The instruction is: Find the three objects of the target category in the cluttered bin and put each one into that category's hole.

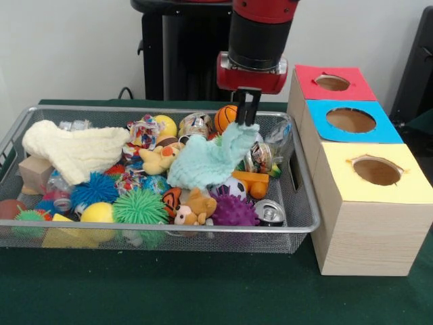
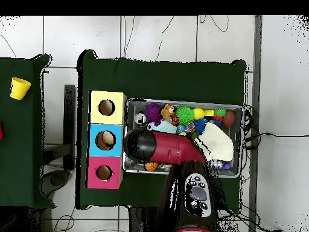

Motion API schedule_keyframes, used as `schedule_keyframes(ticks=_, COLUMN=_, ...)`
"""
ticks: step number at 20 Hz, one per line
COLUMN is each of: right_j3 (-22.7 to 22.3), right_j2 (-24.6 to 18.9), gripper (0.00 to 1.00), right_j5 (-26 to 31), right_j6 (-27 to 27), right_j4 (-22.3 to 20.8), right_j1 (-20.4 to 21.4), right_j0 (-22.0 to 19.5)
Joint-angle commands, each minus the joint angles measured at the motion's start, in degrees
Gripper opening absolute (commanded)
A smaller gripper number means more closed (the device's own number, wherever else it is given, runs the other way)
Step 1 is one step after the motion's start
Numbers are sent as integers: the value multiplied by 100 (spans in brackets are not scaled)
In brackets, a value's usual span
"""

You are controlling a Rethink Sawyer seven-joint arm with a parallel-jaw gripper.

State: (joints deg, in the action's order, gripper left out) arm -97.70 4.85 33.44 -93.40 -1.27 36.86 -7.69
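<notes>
Bin: the wire mesh bin (image 1: 298, 177) sits on the green table (image 1: 203, 291), packed full; its right end is just beside the row of three wooden boxes.
Bin contents, left: a cream knitted cloth (image 1: 74, 150) draped over the heap, a wooden block (image 1: 34, 172) under it, spiky rubber balls in blue (image 1: 95, 189) and green, a smooth yellow (image 1: 98, 212) ball.
Bin contents, middle: a yellow plush duck (image 1: 159, 160), a small brown plush animal (image 1: 193, 206), a purple spiky ball (image 1: 235, 211), an orange basketball (image 1: 225, 117) at the far wall.
Bin contents, right: a shiny can (image 1: 270, 212) lying against the near rim.
Bottles: one crushed clear bottle (image 1: 262, 157) lies on the right side of the bin, low and just right of the hanging cloth; another (image 1: 59, 195) is half buried near the left end under the cream cloth. A third I cannot pick out.
Gripper: the gripper (image 1: 248, 115) hangs over the bin's far right part, fingers pinched together on the top edge of a pale mint cloth (image 1: 210, 161), which droops from it onto the toys.
Bottle to gripper: the right-hand bottle is below and slightly right of the fingertips, not touching them.
Boxes: red-topped (image 1: 308, 78) farthest, blue hole (image 1: 350, 120) in the middle, yellow-topped (image 1: 338, 162) nearest; from overhead a pale object shows in the blue box's hole.
Arm from above: the red arm (image 2: 172, 150) covers the bin's box-side half.
</notes>
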Motion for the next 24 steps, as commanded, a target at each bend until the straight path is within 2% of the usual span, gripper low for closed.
schedule_keyframes(ticks=1, right_j3=851, right_j2=-721, gripper=0, right_j5=606, right_j6=1031, right_j4=-612, right_j1=100, right_j0=-466)
schedule_keyframes(ticks=6, right_j3=1165, right_j2=-1113, gripper=0, right_j5=1513, right_j6=1999, right_j4=-1000, right_j1=275, right_j0=-1138)
schedule_keyframes(ticks=11, right_j3=1508, right_j2=-1517, gripper=0, right_j5=2300, right_j6=2625, right_j4=-1330, right_j1=393, right_j0=-1705)
schedule_keyframes(ticks=13, right_j3=1481, right_j2=-1649, gripper=0, right_j5=2345, right_j6=2647, right_j4=-1412, right_j1=415, right_j0=-1848)
schedule_keyframes(ticks=16, right_j3=1275, right_j2=-1818, gripper=0, right_j5=2105, right_j6=2488, right_j4=-1506, right_j1=439, right_j0=-1993)
schedule_keyframes(ticks=22, right_j3=1150, right_j2=-1877, gripper=0, right_j5=2144, right_j6=2141, right_j4=-1674, right_j1=507, right_j0=-2019)
schedule_keyframes(ticks=23, right_j3=1147, right_j2=-1928, gripper=100, right_j5=2183, right_j6=2065, right_j4=-1745, right_j1=519, right_j0=-2028)
schedule_keyframes(ticks=24, right_j3=1155, right_j2=-1907, gripper=100, right_j5=2193, right_j6=2028, right_j4=-1753, right_j1=518, right_j0=-2006)
